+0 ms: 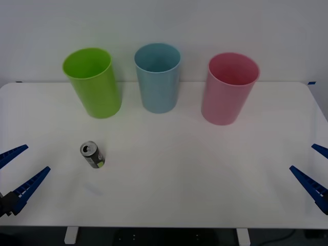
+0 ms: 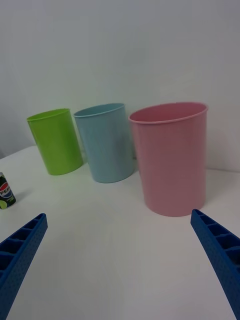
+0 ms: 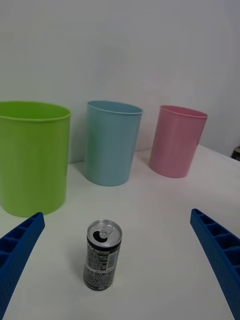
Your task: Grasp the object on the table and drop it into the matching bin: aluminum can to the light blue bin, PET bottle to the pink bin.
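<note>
Left gripper [image 3: 117, 270] spread wide, holding nothing, can [image 3: 102, 255] upright ahead between its jaws. Right gripper [image 2: 120, 265] wide open, unladen, facing pink bin [image 2: 172, 157].

can [image 1: 93, 155] on table [image 1: 205, 169] left, before three bins [image 1: 158, 77] in row

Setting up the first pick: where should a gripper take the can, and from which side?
Likely the can's round side wall at mid-height, fingers straddling it. It stands upright on the table, nearer the open left gripper, which could come in level from the table's near-left edge.
</note>
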`<state>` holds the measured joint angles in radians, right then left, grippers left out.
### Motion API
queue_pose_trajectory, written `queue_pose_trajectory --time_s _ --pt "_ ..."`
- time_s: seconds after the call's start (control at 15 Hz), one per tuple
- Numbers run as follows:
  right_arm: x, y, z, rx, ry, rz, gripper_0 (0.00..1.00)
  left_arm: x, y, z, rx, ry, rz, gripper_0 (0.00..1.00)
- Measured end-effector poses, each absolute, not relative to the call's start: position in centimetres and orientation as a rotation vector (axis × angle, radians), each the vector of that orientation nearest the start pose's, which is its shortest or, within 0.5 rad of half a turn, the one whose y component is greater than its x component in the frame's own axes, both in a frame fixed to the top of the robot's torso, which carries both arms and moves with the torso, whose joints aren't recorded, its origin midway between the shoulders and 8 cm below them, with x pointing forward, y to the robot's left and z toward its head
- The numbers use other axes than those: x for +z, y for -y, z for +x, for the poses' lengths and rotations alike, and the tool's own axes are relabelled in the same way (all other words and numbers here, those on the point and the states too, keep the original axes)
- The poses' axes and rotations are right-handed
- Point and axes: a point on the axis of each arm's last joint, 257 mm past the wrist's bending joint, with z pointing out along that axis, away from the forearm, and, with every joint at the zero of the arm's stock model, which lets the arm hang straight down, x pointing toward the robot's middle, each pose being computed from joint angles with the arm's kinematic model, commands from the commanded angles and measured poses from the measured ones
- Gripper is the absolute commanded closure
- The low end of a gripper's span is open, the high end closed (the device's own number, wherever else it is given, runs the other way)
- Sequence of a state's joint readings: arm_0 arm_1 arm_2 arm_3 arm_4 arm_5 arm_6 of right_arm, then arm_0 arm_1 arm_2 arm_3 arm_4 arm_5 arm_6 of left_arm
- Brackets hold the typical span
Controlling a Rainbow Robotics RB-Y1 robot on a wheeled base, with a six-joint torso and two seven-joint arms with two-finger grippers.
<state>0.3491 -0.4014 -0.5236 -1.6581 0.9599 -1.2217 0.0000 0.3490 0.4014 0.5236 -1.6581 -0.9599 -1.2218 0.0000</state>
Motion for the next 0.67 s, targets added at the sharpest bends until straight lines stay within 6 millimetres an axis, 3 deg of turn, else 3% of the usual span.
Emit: queue_pose_trajectory --time_s 0.67 --pt "-16.9 33.0 34.2 0.567 -1.441 -0.465 0.00 -18.4 -33.9 34.1 -0.558 -1.473 0.423 0.00"
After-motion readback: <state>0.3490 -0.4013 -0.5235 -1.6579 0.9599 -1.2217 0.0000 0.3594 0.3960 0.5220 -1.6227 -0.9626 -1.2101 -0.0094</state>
